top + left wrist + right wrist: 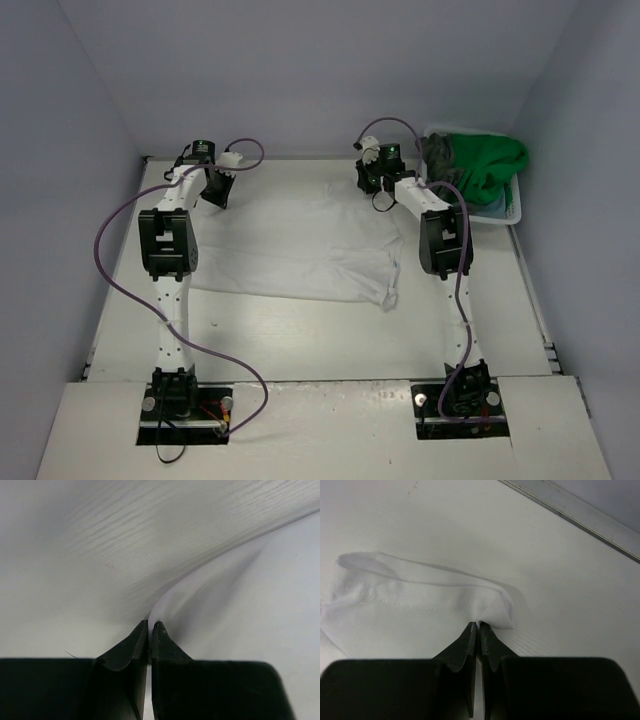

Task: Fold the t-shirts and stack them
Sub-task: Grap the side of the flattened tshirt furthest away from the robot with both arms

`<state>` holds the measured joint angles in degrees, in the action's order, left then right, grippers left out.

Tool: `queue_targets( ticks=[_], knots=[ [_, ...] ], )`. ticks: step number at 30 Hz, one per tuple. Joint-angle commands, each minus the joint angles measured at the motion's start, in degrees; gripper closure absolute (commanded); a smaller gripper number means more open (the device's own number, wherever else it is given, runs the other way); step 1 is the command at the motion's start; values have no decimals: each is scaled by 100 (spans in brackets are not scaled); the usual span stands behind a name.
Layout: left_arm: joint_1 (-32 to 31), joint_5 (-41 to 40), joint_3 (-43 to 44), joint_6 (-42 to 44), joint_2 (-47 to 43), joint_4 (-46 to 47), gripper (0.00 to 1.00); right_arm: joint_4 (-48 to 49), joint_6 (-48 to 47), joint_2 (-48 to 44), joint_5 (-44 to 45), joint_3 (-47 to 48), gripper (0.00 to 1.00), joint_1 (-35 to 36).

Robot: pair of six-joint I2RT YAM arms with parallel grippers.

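Observation:
The white t-shirt lies spread across the middle of the table. My left gripper is shut on its far left corner; the wrist view shows the cloth edge pinched between the jaws. My right gripper is shut on its far right corner, where a hemmed fold of white cloth is nipped at the fingertips. The bright green shirt and the dark grey shirt are heaped in the basket. The light blue-grey shirt shows below the green one.
The white plastic laundry basket stands at the far right corner, close beside my right arm. Purple cables loop off both arms. The table's back edge runs just beyond the right gripper. Grey walls enclose the table.

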<state>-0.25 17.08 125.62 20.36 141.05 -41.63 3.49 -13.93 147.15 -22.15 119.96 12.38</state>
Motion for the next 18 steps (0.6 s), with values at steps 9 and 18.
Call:
queue_targets(
  ticks=[9, 18],
  knots=[
    [-54, 15, -345, -322, -710, 93, 100, 609, 5, -1267, 176, -798, 100, -96],
    [-142, -38, -565, -410, -939, 172, 100, 838, -39, -1865, -61, -1361, 100, -131]
  ],
)
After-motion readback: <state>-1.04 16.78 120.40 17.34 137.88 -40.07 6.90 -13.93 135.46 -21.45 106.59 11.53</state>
